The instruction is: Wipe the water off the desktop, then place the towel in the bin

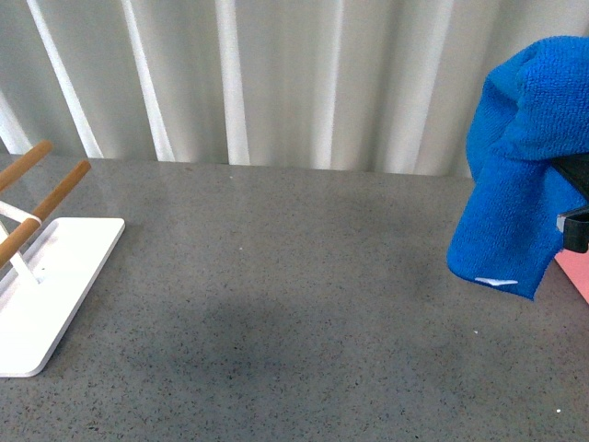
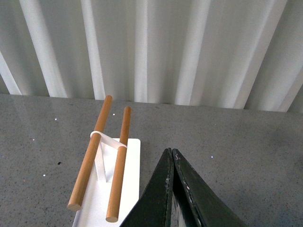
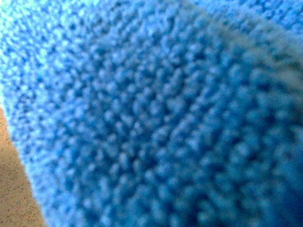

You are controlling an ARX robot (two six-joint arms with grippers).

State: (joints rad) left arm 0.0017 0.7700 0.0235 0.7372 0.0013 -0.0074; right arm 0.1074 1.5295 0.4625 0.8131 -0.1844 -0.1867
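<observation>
The bright blue towel hangs bunched in the air at the far right of the front view, its white label at the lower edge. My right gripper is shut on it; only black parts show behind the cloth. The towel fills the right wrist view and hides the jaws. A corner of the salmon-pink bin shows below the towel at the right edge. My left gripper is shut and empty above the dark grey speckled desktop, next to the rack.
A white flat rack base with wooden rods stands at the left of the desktop; it also shows in the left wrist view. A white pleated curtain hangs behind the desk. A darker patch lies on the desktop's front middle.
</observation>
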